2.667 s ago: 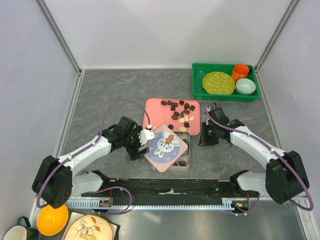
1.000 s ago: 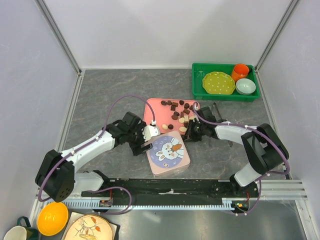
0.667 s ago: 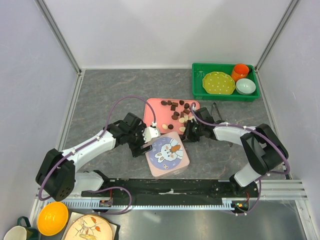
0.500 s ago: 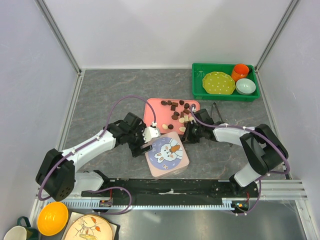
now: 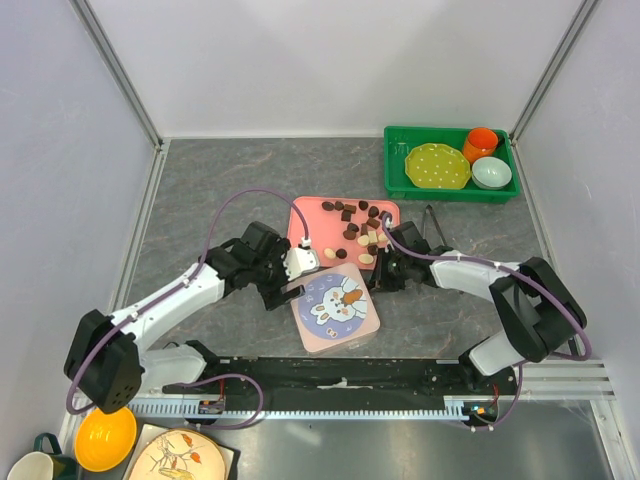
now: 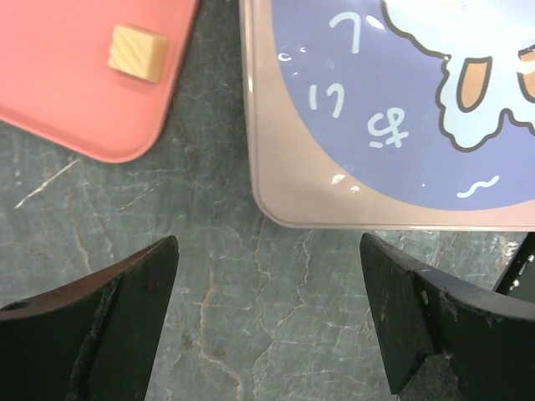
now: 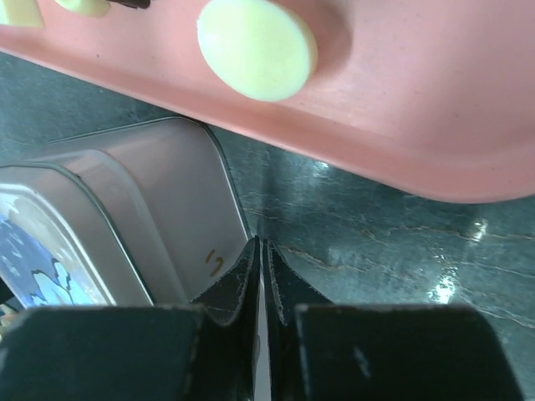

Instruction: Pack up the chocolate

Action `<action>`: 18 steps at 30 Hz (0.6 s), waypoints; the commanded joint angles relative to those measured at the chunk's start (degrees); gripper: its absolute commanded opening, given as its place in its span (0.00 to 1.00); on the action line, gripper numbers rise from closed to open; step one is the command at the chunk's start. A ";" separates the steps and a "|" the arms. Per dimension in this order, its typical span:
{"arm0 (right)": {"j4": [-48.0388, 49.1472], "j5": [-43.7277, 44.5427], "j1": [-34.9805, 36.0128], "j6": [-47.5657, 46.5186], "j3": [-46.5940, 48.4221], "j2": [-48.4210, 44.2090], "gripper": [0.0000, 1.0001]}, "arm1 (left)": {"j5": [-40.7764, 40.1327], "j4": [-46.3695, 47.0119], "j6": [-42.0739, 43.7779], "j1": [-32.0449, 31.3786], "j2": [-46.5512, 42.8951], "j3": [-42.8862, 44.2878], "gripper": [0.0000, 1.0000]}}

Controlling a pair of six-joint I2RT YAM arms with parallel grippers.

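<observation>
Tight middle, open table to the left and far side

The pink tray (image 5: 308,215) and the rabbit-lid box (image 5: 338,308) lie almost touching, with only a narrow strip of table between them. The right gripper (image 7: 261,280), fingers pressed together, fills this strip at the box's far right corner. The left gripper (image 6: 267,284) is spread over bare table at the box's left corner, with free stone between its fingers (image 6: 125,301). Chocolate pieces (image 5: 350,233) crowd the tray's right half. The green bin (image 5: 395,185) closes the far right corner, with a thin dark tool (image 5: 432,220) near it. Left of the tray and beyond it, the table is wide open.
</observation>
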 commanded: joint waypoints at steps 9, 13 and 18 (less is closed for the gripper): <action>-3.68 3.83 0.39 -2.64 -2.13 -3.68 0.09 | -2.48 -0.62 -3.96 -0.31 -7.18 -4.32 0.97; -4.30 4.27 0.39 -2.46 -3.27 -5.44 0.09 | 0.06 -1.77 -5.19 -0.40 -7.80 -5.56 0.97; -3.42 2.52 0.39 -0.62 -5.29 -6.93 0.07 | 2.61 -1.94 -6.86 -3.38 -5.96 -5.30 0.95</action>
